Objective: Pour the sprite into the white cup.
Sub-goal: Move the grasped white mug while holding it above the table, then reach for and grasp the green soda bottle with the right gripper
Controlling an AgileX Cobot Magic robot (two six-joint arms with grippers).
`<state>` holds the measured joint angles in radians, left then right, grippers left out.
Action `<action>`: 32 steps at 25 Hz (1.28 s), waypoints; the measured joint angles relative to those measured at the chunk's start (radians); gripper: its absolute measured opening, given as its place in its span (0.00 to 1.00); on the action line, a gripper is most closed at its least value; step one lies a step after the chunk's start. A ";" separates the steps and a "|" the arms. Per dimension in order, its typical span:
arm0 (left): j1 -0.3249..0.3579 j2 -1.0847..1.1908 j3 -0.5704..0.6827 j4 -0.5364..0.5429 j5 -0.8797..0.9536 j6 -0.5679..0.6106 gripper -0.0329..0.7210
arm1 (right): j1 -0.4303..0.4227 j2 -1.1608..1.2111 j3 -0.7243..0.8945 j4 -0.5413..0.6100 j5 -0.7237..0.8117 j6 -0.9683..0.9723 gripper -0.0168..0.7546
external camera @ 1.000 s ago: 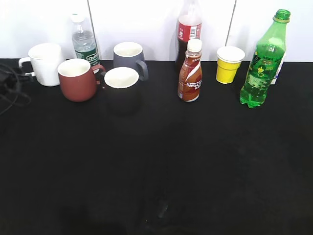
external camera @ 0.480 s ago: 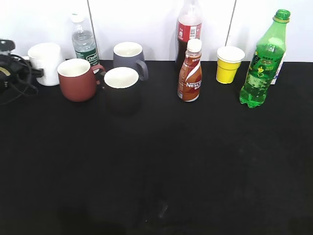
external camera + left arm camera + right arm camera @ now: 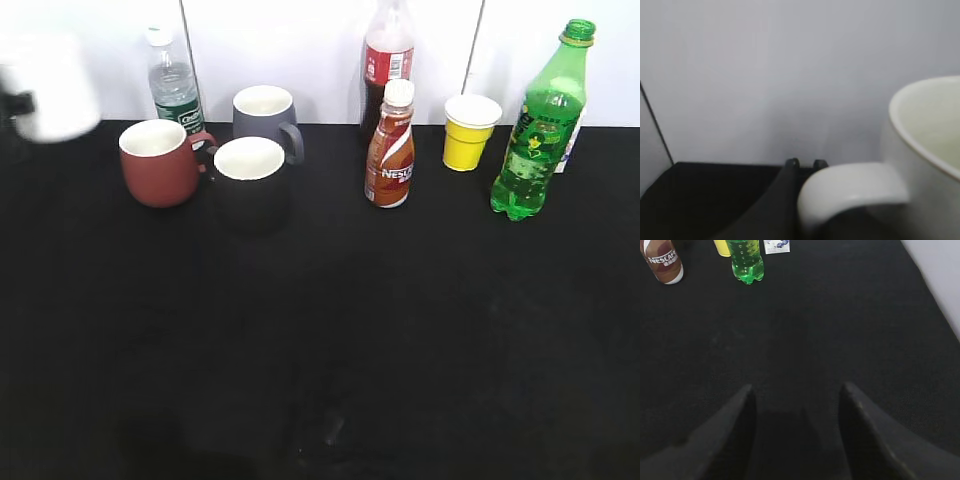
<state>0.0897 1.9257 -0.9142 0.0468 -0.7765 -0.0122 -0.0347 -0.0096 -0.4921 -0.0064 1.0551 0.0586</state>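
Observation:
The sprite (image 3: 535, 130), a tall green bottle with its cap on, stands upright at the back right of the black table; the right wrist view shows its lower part (image 3: 745, 260). The white cup (image 3: 55, 85) is blurred and in the air at the far left, above the table's back edge. My left gripper (image 3: 18, 102) is shut on its handle. In the left wrist view the cup (image 3: 920, 150) fills the right side, with the left gripper (image 3: 806, 164) at the handle. My right gripper (image 3: 797, 395) is open and empty over bare table, well short of the sprite.
A red-brown mug (image 3: 155, 165), a black mug (image 3: 250, 185) and a grey mug (image 3: 263, 112) cluster at the back left, beside a small water bottle (image 3: 173, 85). A cola bottle (image 3: 387, 60), a Nescafe bottle (image 3: 390, 150) and a yellow paper cup (image 3: 468, 132) stand mid-back.
My left gripper came in from the left, took the white cup by its handle and lifted it up and to the left off the table. Nothing else moved.

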 joint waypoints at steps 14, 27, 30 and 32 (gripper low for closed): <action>-0.391 -0.335 0.465 0.097 -0.146 0.003 0.12 | 0.000 1.235 0.209 -0.110 -1.679 -0.025 0.87; -0.391 -0.307 0.465 0.103 -0.175 0.003 0.12 | 0.147 2.091 -0.261 0.043 -2.038 -0.004 0.88; -0.391 -0.307 0.465 0.103 -0.176 0.003 0.12 | 0.147 2.162 -0.349 0.038 -2.042 -0.004 0.88; -0.391 -0.307 0.465 0.103 -0.176 0.003 0.12 | 0.147 2.205 -0.394 0.036 -2.042 -0.005 0.85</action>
<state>-0.3015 1.6191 -0.4494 0.1493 -0.9526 -0.0091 0.1126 2.1953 -0.8861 0.0299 -0.9870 0.0536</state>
